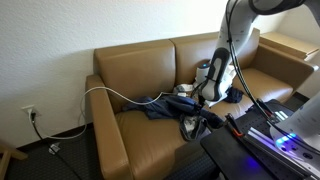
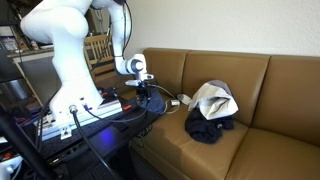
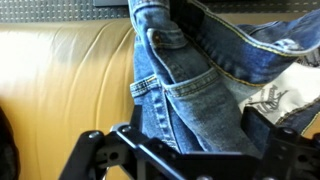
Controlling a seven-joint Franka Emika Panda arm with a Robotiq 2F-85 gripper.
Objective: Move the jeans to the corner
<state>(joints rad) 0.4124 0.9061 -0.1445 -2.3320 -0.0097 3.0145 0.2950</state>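
The blue denim jeans (image 1: 160,106) lie crumpled on the seat of the tan leather sofa (image 1: 130,70), near its front edge. In the wrist view the jeans (image 3: 190,80) fill the space between my two black fingers, pocket and seams up. My gripper (image 3: 195,135) is open over the denim. In both exterior views the gripper (image 1: 203,108) (image 2: 146,95) sits low at the sofa's front edge. A white printed cloth (image 3: 272,95) lies against the jeans.
A pile of dark blue and white clothing (image 2: 210,112) sits on the sofa seat. A white cable (image 1: 100,92) runs over the armrest to a wall outlet (image 1: 30,113). A wooden side table (image 1: 285,45) stands past the far armrest. The robot's base with cables (image 2: 90,110) fronts the sofa.
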